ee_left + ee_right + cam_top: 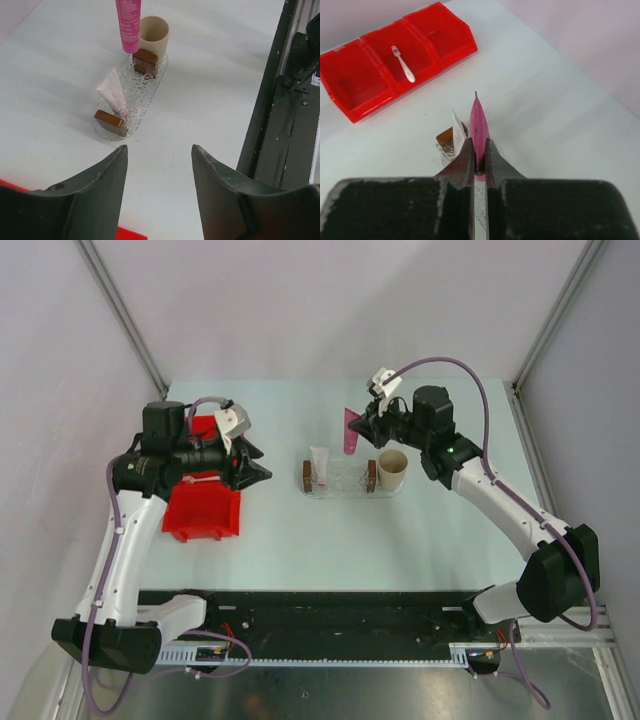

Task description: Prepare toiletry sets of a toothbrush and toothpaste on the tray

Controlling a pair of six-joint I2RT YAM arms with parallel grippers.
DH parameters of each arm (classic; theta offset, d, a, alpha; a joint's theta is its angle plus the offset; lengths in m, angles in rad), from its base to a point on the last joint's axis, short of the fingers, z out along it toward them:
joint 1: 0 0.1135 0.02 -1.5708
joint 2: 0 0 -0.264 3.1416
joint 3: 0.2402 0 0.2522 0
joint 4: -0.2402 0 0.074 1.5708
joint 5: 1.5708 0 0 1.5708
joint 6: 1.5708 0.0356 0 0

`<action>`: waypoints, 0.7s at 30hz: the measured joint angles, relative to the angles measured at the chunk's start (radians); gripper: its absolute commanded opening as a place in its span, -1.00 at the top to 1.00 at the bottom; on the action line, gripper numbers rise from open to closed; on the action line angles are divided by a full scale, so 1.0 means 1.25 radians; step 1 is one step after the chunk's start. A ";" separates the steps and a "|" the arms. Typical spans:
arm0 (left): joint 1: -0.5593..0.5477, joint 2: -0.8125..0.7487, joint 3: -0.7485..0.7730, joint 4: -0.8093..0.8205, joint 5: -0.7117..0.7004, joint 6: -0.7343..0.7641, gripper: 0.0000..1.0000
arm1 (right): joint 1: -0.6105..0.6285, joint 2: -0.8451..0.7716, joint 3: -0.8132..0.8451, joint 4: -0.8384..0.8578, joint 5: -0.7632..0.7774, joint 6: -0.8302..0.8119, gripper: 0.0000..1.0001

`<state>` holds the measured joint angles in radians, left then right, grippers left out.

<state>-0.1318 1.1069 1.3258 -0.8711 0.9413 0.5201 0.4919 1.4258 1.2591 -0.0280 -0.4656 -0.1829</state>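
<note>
Right gripper [362, 428] [478, 150] has its fingers pressed together on a magenta-pink squeeze tube [350, 432] [128, 25] [478, 122], pinching its flat sides and holding it on end in the air. From the left wrist view, the tube's lower end hangs close to one dark brown block [145, 61] of the shallow clear plastic tray [345, 478] [137, 95] and beside a tan paper cup [392, 469] [153, 32]. Whether it touches either one is hard to say from these angles.

A white squeeze tube [319, 462] [114, 92] stands in the tray at the opposite end, next to the second brown block [111, 122]. The cup stands on the tray's right end.

Left gripper [262, 472] [157, 147] is spread and holds nothing, its tips pointing toward the tray from well apart. It hangs by the right edge of a red plastic divided bin [203, 510] [342, 85].

A thin white toothbrush [402, 65] lies in the bin's middle compartment.
</note>
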 measured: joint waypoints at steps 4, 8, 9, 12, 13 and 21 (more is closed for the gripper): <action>0.000 0.005 -0.010 0.010 -0.018 -0.005 -0.18 | 0.000 -0.006 -0.062 0.056 0.066 0.027 1.00; 0.000 0.011 -0.017 0.022 -0.035 -0.007 -0.17 | 0.015 -0.007 -0.096 0.085 0.144 0.038 1.00; 0.000 0.013 -0.018 0.023 -0.039 -0.007 -0.17 | 0.024 -0.007 -0.103 0.092 0.167 0.038 1.00; 0.000 0.020 -0.023 0.029 -0.046 -0.007 -0.17 | 0.056 -0.007 -0.113 0.101 0.229 0.042 1.00; 0.000 0.023 -0.025 0.031 -0.050 -0.009 -0.17 | 0.063 -0.007 -0.115 0.103 0.246 0.045 1.00; 0.000 0.031 -0.036 0.041 -0.075 -0.014 -0.17 | 0.106 -0.005 -0.116 0.112 0.367 0.112 1.00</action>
<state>-0.1318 1.1454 1.2804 -0.8196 0.8474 0.5026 0.6239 1.4193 1.1145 0.1116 -0.0071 -0.0429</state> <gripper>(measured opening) 0.582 0.054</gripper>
